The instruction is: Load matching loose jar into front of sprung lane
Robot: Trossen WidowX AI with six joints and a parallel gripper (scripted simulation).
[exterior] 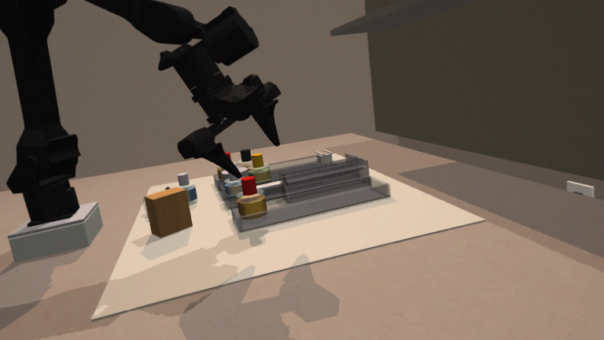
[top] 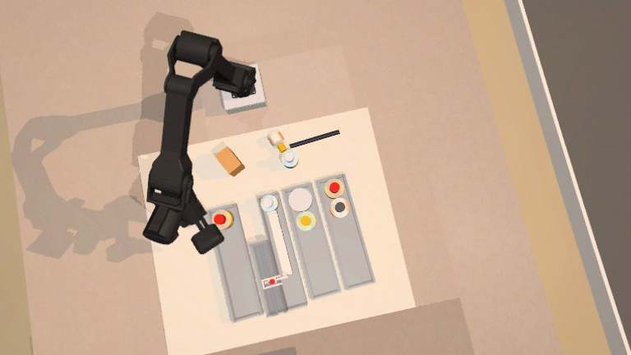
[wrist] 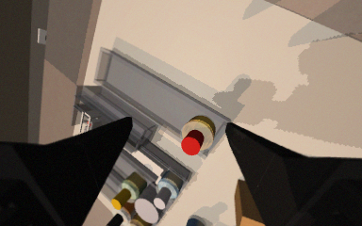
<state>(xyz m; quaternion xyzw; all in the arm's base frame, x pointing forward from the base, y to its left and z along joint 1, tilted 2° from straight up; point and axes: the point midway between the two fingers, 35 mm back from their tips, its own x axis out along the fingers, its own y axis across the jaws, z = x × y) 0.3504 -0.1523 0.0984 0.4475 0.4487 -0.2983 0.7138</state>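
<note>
Beneath the spread, empty gripper (exterior: pixel 247 154), one fingertip partly hides the sprung-lane jar (exterior: pixel 233 186).

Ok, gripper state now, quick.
Gripper: open wide, holding nothing, poised above the red-capped amber jar at the front of the outer grey lane.

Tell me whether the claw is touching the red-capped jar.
Apart. The wrist view shows the red-capped jar between the open claw fingers, with mat visible on both sides.

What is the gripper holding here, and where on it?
Nothing. The gripper is open, jaws wide apart, above the red-capped jar without touching it.
</note>
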